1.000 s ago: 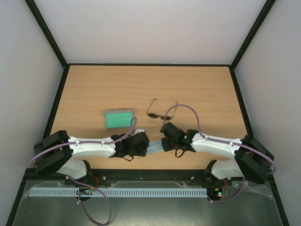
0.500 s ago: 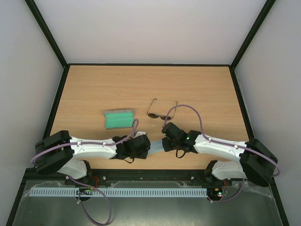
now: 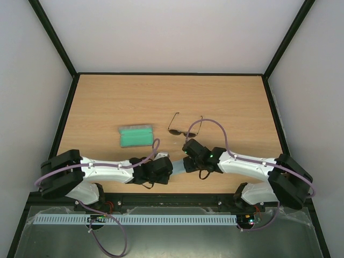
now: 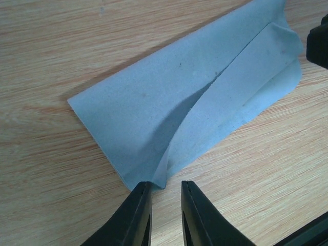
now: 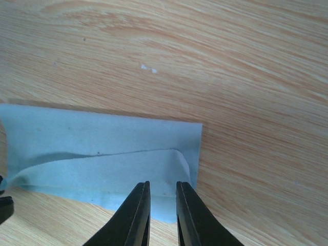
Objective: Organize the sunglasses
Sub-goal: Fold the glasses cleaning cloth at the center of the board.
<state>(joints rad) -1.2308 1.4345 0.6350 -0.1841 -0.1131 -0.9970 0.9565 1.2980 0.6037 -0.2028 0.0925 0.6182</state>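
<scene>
1. The left gripper and right gripper, each open just a crack, sit at the ends of a folded blue cloth on the desk.
2. The sunglasses lie just past the right gripper, and a green case lies past the left.
3. From above, the arms hide most of the cloth.

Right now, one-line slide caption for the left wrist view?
Left fingers, narrowly apart, at the corner of a folded light blue cloth on the wooden table.

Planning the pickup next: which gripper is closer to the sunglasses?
Right. In the top view the right gripper is just below the sunglasses, at the cloth; the left gripper is farther, lower left.
</scene>
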